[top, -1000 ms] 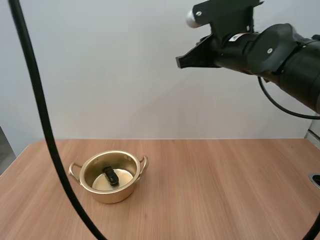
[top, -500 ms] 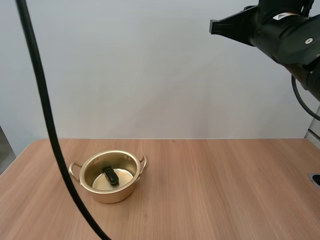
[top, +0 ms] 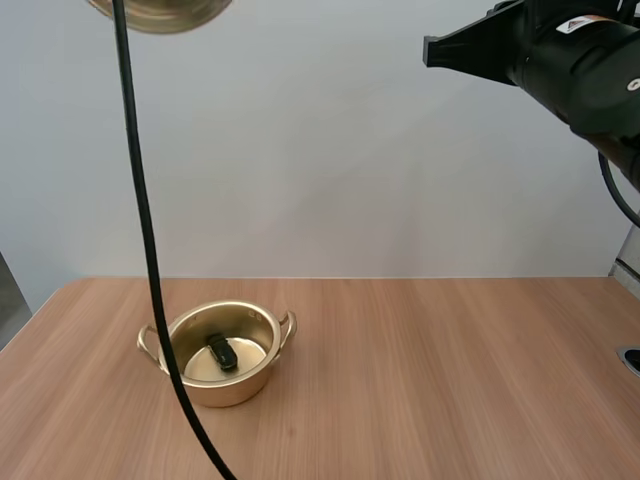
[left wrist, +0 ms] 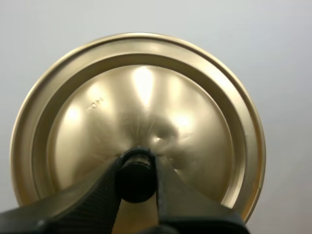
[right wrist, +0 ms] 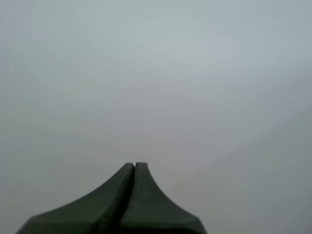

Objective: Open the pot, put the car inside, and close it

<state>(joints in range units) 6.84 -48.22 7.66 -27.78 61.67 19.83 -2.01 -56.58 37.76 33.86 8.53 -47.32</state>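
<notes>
A gold pot [top: 222, 352] stands open on the wooden table at the left, and a small black car [top: 222, 352] lies on its bottom. High above it hangs the gold lid [top: 160, 12], at the high view's top left edge. My left gripper [left wrist: 138, 178] is shut on the lid's black knob [left wrist: 137, 176], the lid [left wrist: 136, 117] facing the camera. My right gripper [top: 430, 52] is raised high at the upper right, well away from the pot. Its fingers [right wrist: 134, 168] lie together as one dark wedge, holding nothing.
The wooden table [top: 440, 380] stretches bare to the right of the pot and in front of it. A plain pale wall stands behind it.
The lid has come into the high view at the top left. My right arm rose and drew back to the right, then barely moved in the last half second. Pot and car stayed put.
</notes>
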